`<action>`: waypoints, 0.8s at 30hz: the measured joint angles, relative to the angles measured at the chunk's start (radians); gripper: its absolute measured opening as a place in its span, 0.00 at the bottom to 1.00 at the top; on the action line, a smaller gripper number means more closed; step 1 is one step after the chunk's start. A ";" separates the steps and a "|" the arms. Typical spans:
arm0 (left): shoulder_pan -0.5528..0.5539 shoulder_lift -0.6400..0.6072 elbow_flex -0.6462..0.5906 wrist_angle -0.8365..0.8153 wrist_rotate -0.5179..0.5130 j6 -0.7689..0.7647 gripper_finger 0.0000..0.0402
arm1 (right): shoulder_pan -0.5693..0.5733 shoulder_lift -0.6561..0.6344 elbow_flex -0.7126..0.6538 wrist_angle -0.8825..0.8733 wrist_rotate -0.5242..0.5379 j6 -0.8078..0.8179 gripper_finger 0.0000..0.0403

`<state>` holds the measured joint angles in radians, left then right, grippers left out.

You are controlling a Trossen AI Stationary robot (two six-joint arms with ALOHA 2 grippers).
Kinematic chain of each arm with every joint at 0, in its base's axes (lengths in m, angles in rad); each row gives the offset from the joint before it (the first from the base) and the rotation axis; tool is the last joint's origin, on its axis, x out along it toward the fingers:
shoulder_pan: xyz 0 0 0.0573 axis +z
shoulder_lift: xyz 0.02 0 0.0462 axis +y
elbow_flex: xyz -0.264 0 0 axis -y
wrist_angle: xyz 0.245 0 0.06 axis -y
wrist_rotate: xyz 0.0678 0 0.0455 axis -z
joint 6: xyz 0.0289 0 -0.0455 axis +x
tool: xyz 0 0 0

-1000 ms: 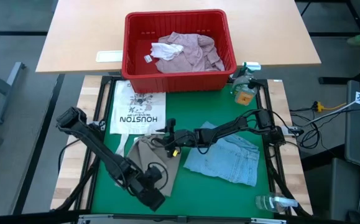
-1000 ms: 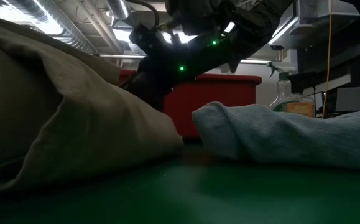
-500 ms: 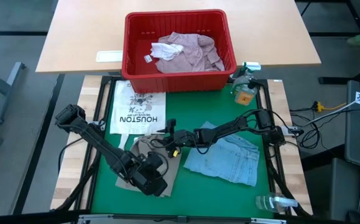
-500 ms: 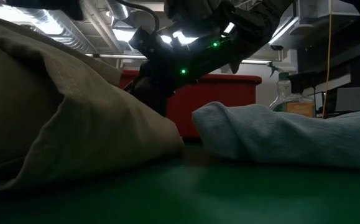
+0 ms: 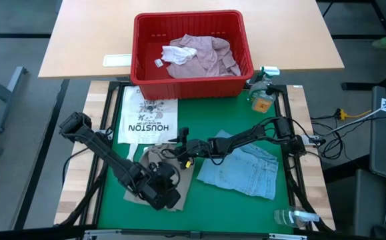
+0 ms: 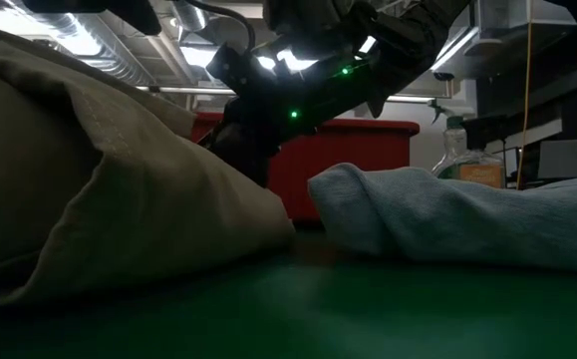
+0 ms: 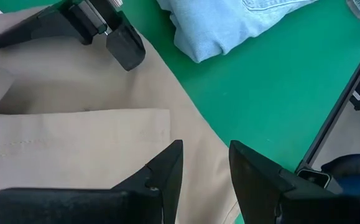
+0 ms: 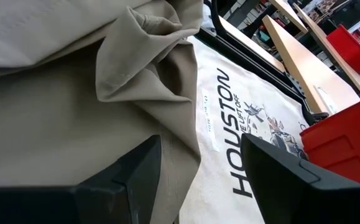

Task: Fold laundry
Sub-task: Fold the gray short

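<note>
Left gripper point(image 5: 159, 190): we see it well above the near part of the tan cloth point(image 5: 154, 175), near the front edge of the green mat point(image 5: 206, 203); in the left wrist view its 2 fingers point(image 7: 161, 171) stand released, with a gap between them and nothing held.

Tan cloth: lies crumpled on the mat's left half, between the 2 grippers, with a folded ridge toward its far edge.

Right gripper point(image 5: 179, 147): we find it reaching across from the right side to the cloth's far edge; its 2 fingers point(image 8: 136, 168) are spread apart above the cloth, gripping nothing.

Jeans point(image 5: 243, 170): light blue, folded, on the mat just to the right of the tan cloth, under the right arm.

White shirt point(image 5: 146, 120): printed HOUSTON, flat at the mat's far left, touching the tan cloth's far edge.

Red basket point(image 5: 139, 50): beyond the mat on the wooden table point(image 5: 79, 40), with the pink shirt point(image 5: 199, 57) heaped inside.

Spray bottle point(image 5: 263, 97): just right of the basket.
</note>
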<state>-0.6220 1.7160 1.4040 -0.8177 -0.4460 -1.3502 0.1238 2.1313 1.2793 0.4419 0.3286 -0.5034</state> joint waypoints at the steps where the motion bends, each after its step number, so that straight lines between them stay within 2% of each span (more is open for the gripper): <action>1: 0.000 0.004 0.000 0.000 0.000 0.000 0.31 | 0.000 0.000 0.000 0.000 0.000 0.000 0.55; 17: 0.019 0.099 -0.002 -0.019 0.045 0.067 0.31 | 0.000 0.000 0.000 0.003 0.000 0.000 0.55; 20: 0.026 0.102 -0.002 -0.066 0.049 0.016 0.25 | 0.000 0.000 0.000 0.004 0.000 0.000 0.55; 24: 0.026 0.102 -0.002 -0.115 0.083 -0.026 0.08 | 0.000 0.000 0.000 0.004 0.000 0.000 0.55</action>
<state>-0.5956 1.8175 1.4017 -0.9328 -0.3625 -1.3760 0.1238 2.1312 1.2793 0.4461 0.3286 -0.5034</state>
